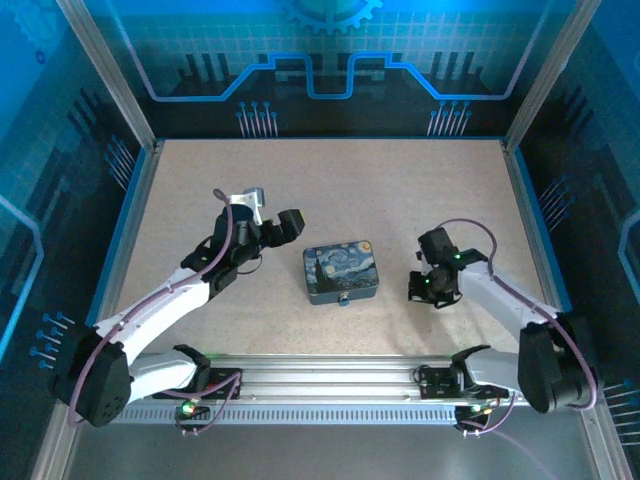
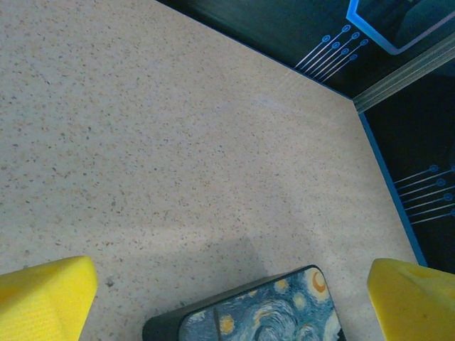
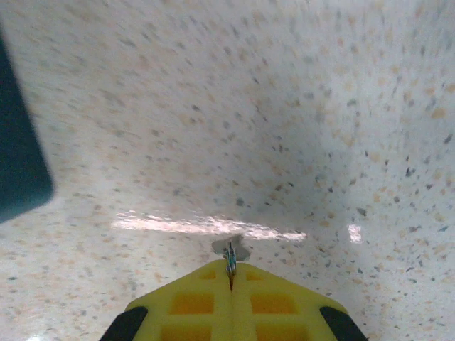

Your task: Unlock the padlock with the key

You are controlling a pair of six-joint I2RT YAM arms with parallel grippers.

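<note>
The Starry Night tin [image 1: 341, 271] lies mid-table. At its near edge sits a tiny bluish-dark thing that looks like the padlock [image 1: 343, 299]. My right gripper [image 1: 426, 290] is down at the tabletop to the tin's right. In the right wrist view its yellow fingers [image 3: 192, 302] are pressed together, and the gripper [image 3: 230, 270] is shut on the key [image 3: 229, 257], a thin metal sliver poking out of the tips just above the table. My left gripper [image 1: 270, 213] hovers by the tin's far left corner. It stands open [image 2: 227, 312] and holds nothing, with the tin [image 2: 270, 316] below it.
Blue printed walls and aluminium posts [image 1: 108, 70] enclose the speckled table [image 1: 330, 180]. A metal rail [image 1: 330, 375] with the arm bases runs along the near edge. The tin's dark corner [image 3: 18, 163] shows at the left of the right wrist view.
</note>
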